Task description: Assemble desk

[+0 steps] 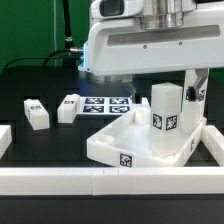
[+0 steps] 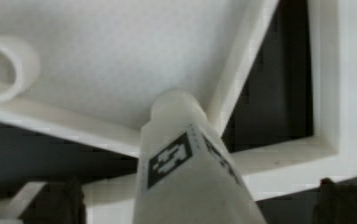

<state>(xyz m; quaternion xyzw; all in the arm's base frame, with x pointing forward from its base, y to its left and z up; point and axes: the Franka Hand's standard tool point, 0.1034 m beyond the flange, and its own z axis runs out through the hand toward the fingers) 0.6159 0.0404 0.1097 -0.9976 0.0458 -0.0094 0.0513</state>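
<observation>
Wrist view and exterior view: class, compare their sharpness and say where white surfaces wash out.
Wrist view: soft throughout, the close leg carries a smeared tag, the tabletop is nearly featureless white. Exterior view: sharper, tags crisp, white parts stark against the black table, arm housing brightly lit.

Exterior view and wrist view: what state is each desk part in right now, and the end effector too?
Tabletop: lying flat, rim up.
Upright leg: standing in a tabletop corner, not gripped.
Outer loose leg: lying on the table, unattached.
Inner loose leg: lying on the table, unattached.
Corner socket: empty.
End effector: open, fingers either side of the upright leg.
</observation>
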